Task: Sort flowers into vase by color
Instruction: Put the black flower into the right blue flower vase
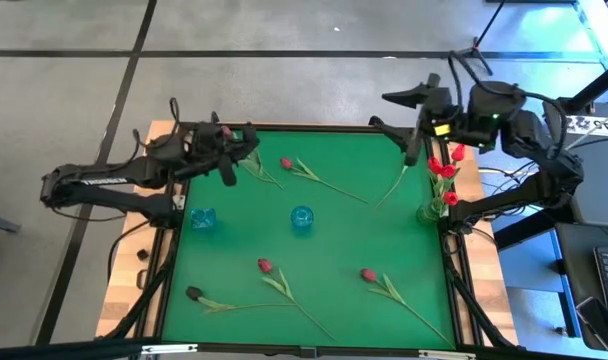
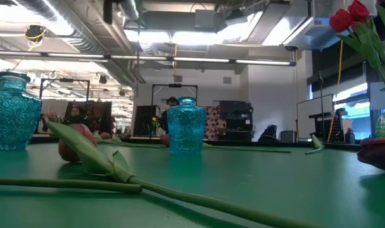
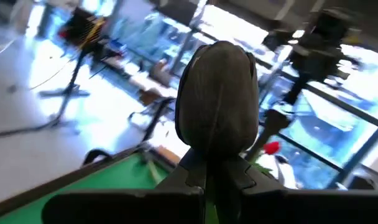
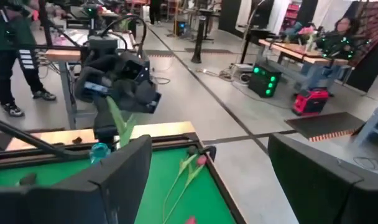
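Observation:
My left gripper (image 1: 229,158) hovers over the table's far left corner, shut on a tulip (image 3: 217,99) whose bud fills the left wrist view. My right gripper (image 1: 416,140) is open above the far right corner and holds nothing; its fingers frame the right wrist view (image 4: 220,186). A green vase (image 1: 431,210) at the right edge holds red tulips (image 1: 444,165). Two blue vases (image 1: 202,220) (image 1: 301,220) stand mid-table. Red tulips (image 1: 286,163) (image 1: 264,265) (image 1: 367,274), a pinkish one (image 4: 201,160) and a black one (image 1: 193,293) lie flat on the green mat. My left gripper pinches the tulip between its two fingers (image 3: 207,180) on the stem just under the bud (image 3: 217,155). The bud sticks out past the fingertips. The flower is lifted clear, and its green stem and leaf (image 4: 117,121) hang slanting below the gripper.
The green mat (image 1: 334,240) has a raised black rim. The low view shows a tulip (image 2: 91,152) lying close in front, with the blue vases (image 2: 12,111) (image 2: 187,125) behind it. People and benches stand in the room beyond the table.

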`<action>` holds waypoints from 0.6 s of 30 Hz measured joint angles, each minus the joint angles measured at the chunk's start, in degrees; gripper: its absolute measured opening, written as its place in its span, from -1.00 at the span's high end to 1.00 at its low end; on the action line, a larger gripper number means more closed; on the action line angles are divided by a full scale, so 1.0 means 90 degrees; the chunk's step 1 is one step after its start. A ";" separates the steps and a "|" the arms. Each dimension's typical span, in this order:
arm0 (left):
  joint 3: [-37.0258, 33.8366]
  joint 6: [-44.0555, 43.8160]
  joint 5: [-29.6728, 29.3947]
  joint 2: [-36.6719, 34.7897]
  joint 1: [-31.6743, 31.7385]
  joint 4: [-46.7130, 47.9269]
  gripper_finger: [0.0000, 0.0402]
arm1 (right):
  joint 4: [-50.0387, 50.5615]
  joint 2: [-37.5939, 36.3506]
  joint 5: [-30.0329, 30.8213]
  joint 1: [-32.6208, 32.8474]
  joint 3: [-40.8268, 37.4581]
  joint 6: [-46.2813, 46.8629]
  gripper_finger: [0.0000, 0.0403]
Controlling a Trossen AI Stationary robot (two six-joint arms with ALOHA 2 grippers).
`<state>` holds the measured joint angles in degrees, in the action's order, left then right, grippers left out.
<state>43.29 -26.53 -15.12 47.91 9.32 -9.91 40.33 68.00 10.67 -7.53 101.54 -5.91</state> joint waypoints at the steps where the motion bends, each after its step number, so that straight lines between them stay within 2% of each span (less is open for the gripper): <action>1: 0.0000 0.0126 -0.0001 0.0063 -0.0125 -0.0131 0.99 | -0.0034 0.0001 -0.0045 0.0000 -0.0003 -0.0005 -0.60; 6: 0.0000 0.0738 0.0007 0.0535 -0.0631 -0.0770 0.99 | -0.0173 0.0022 -0.0104 0.0000 0.0009 0.0117 -0.60; 10: 0.0000 0.1295 -0.0016 0.1005 -0.0716 -0.1627 0.99 | -0.0237 0.0029 0.0042 0.0000 0.0002 0.0335 -0.60; 13: 0.0000 0.1349 -0.0059 0.1235 -0.0673 -0.2368 1.00 | -0.0244 0.0018 0.0088 0.0000 0.0005 0.0620 -0.60; 18: 0.0000 0.0954 -0.0068 0.1482 -0.0683 -0.2670 0.99 | -0.0185 0.0026 0.0088 0.0005 0.0005 0.0944 -0.60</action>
<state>43.29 -17.95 -15.73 61.26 3.17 -33.94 38.67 68.23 11.46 -7.49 101.58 2.59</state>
